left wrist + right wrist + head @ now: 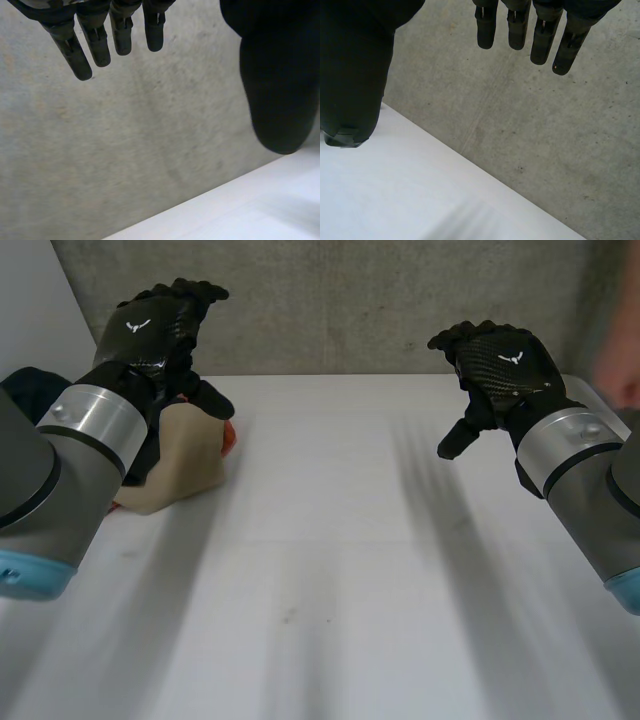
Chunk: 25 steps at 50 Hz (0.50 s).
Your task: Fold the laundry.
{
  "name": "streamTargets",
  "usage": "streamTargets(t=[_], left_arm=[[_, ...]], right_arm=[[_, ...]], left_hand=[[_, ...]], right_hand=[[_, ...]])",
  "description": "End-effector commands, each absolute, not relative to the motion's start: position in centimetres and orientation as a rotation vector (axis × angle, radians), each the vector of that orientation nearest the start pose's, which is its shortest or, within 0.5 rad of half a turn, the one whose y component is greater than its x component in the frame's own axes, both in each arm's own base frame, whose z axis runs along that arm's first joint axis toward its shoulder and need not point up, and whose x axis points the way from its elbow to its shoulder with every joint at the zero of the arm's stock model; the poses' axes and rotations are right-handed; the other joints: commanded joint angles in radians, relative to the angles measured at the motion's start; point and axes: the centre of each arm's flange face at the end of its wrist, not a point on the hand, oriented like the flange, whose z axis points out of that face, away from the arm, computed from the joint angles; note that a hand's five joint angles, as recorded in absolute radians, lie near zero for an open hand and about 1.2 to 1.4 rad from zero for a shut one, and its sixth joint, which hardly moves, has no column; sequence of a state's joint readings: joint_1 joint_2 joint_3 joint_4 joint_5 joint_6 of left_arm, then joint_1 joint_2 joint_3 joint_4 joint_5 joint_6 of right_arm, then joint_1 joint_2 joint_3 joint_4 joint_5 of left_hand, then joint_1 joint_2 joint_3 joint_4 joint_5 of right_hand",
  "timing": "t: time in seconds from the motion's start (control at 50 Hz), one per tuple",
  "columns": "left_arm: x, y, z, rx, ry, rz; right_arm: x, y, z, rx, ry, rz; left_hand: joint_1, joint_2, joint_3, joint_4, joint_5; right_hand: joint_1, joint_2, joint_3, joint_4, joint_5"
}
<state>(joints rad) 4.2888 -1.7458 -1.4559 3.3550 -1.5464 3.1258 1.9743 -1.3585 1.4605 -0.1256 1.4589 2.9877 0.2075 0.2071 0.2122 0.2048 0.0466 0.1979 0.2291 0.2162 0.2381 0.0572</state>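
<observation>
A heap of laundry (185,465) lies at the table's far left: a beige piece on top, an orange bit at its right side, dark cloth behind. My left hand (160,330) hovers above and behind the heap, fingers (95,42) straight and apart from the thumb (277,85), holding nothing. At the far right my right hand (500,365) is raised over the white table (330,570), its fingers (542,37) relaxed, thumb (352,75) spread, empty.
A grey concrete wall (340,300) runs along the table's far edge. A person's blurred hand (620,360) shows at the far right, beyond my right arm. A dark blue cloth (30,390) lies at the far left behind my left arm.
</observation>
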Motion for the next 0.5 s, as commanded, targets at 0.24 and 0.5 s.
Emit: streamTargets(t=[0.24, 0.5], left_arm=[[-18.7, -43.5, 18.9, 0.757, 1.781, -1.986], [-13.1, -50.1, 13.1, 0.688, 1.767, -1.866]], right_arm=[[27.2, -27.7, 27.0, -0.731, 1.964, -2.032], [27.3, -28.0, 26.2, -0.748, 1.987, -2.017]], left_hand=[[-0.033, -0.033, -0.038, -0.03, -0.047], [0.486, 0.486, 0.481, 0.488, 0.472]], right_hand=[[-0.023, -0.055, -0.042, -0.064, -0.057], [-0.023, -0.055, -0.042, -0.064, -0.057]])
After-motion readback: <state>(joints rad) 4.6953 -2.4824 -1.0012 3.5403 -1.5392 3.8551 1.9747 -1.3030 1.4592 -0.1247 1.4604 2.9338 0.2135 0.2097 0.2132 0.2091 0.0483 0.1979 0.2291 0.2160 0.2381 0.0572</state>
